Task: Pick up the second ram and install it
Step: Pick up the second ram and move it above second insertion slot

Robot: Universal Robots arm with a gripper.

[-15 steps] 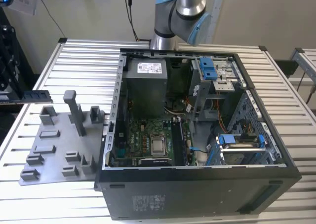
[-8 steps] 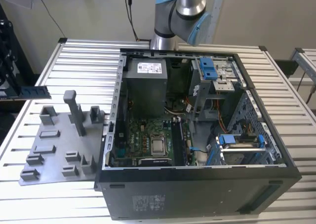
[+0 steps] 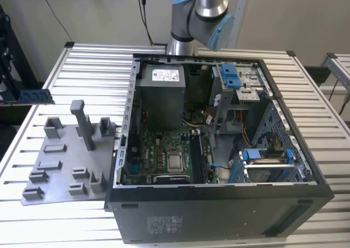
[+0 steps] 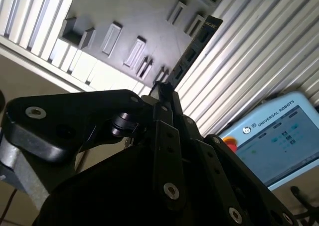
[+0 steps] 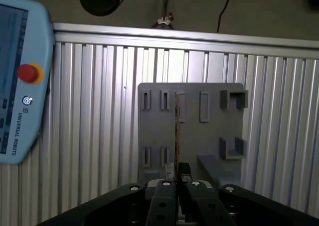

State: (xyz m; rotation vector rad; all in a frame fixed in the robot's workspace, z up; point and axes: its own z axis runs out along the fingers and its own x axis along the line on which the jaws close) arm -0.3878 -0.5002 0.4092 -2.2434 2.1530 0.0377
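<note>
Gripper (image 5: 176, 175) clamping second ram (image 5: 176, 131), grey holder tray (image 5: 209, 136) beyond, teach pendant (image 5: 22, 61) nearby

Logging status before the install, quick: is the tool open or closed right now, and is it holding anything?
Tool: closed, holding the ram.

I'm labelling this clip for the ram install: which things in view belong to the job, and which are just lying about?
Job: second ram, clamped in the gripper; open computer case with its motherboard.
Lying about: grey holder tray; teach pendant; slatted table.
</note>
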